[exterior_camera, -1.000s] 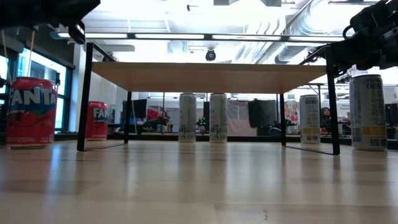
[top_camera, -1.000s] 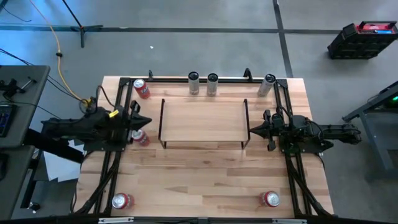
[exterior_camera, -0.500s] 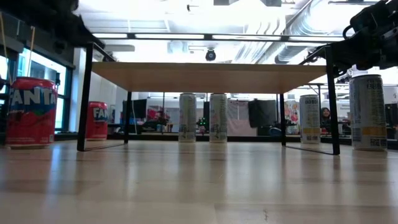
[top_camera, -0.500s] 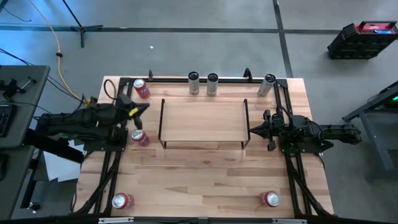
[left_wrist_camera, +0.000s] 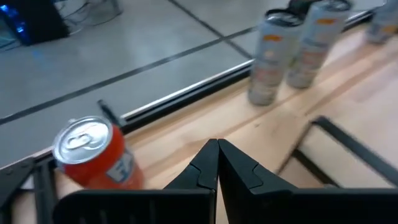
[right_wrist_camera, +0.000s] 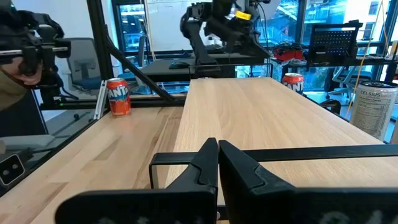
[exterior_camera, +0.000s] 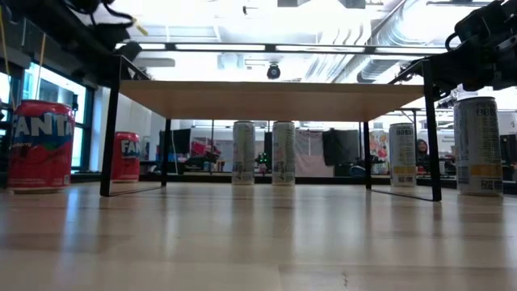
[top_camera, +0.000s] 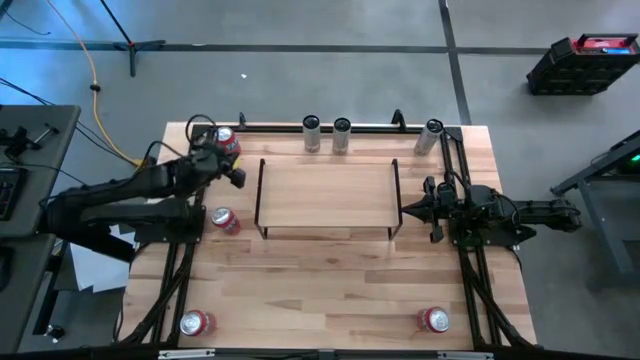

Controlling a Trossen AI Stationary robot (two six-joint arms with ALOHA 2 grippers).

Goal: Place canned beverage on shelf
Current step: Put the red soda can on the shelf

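Shelf [top_camera: 325,190] bare; no can placed yet. Left gripper [top_camera: 236,176] beside red can [top_camera: 227,143], jaws closed, empty. Right gripper [top_camera: 405,210] waits at shelf end, closed.

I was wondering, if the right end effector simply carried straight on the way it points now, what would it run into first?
The right end effector, fingers shut, points at the shelf. Its nearest black end rail lies directly ahead, so it would probably strike that first, though it might pass over onto the empty board; height is unclear.
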